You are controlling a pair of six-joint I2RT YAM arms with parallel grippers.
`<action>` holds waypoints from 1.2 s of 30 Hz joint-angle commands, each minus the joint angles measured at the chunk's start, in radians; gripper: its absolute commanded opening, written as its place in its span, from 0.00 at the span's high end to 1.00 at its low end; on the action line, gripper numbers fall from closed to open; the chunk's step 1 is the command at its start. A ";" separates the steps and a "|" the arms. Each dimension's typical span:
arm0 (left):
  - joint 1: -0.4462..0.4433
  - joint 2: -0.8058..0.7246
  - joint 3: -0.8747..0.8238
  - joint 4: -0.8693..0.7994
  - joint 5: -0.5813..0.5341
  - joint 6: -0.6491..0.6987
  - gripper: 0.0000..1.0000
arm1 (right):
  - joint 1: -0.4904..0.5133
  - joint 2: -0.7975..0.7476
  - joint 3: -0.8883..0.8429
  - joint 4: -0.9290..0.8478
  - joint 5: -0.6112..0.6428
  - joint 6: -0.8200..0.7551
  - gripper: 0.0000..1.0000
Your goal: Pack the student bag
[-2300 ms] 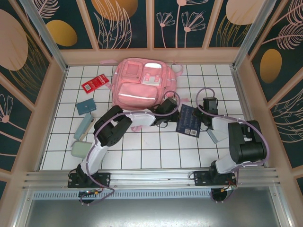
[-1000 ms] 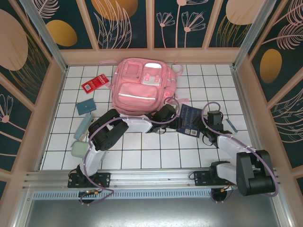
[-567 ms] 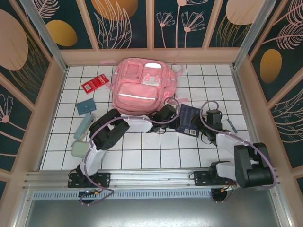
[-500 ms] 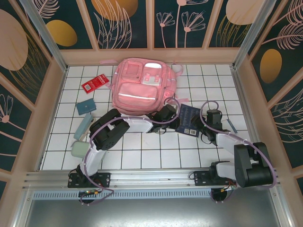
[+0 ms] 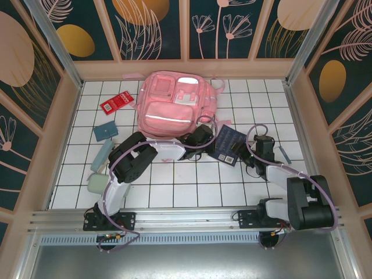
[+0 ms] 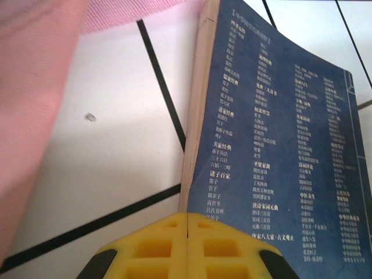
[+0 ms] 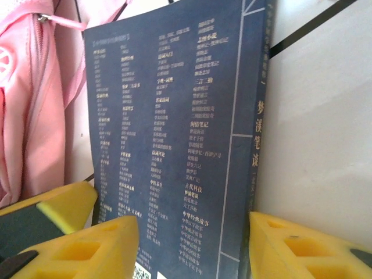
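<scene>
The white tiled table [image 5: 174, 189] carries, on its left side, a glossy red packet [image 5: 117, 103], a flat teal booklet [image 5: 105, 131], a long pale blue case [image 5: 102, 156] and a rounded pale green block [image 5: 96, 183]. The student bag [image 5: 171, 107], soft pink fabric with pockets and pale shiny strips, lies flat at the back centre. Just right of it is a dark blue book [image 5: 229, 144] with fine pale print and cream page edges. The left hand [image 6: 187, 244] has its ribbed yellow fingers pressed tight together at the book's corner; I cannot tell if they pinch it. The right hand [image 7: 192, 253] stands fairly wide, the book's near end between its fingers. A slim grey-blue stick [image 5: 283, 154] lies far right.
</scene>
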 commanded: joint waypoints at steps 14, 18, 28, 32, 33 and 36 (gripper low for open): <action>-0.041 0.028 -0.007 0.013 0.165 -0.039 0.98 | -0.007 -0.022 -0.036 0.254 -0.224 0.112 0.50; -0.042 0.028 -0.005 0.016 0.171 -0.040 0.98 | -0.011 0.015 -0.037 0.311 -0.255 0.137 0.50; -0.042 0.028 -0.005 0.011 0.169 -0.032 0.98 | -0.029 0.114 -0.028 0.406 -0.317 0.160 0.55; -0.041 0.025 -0.003 -0.007 0.154 -0.020 0.98 | -0.035 0.092 0.004 0.311 -0.287 0.101 0.57; -0.040 0.025 -0.001 -0.009 0.153 -0.015 0.98 | -0.040 0.089 0.009 0.298 -0.286 0.095 0.59; -0.039 0.024 0.002 -0.015 0.146 -0.009 0.98 | -0.049 0.092 0.015 0.277 -0.293 0.086 0.66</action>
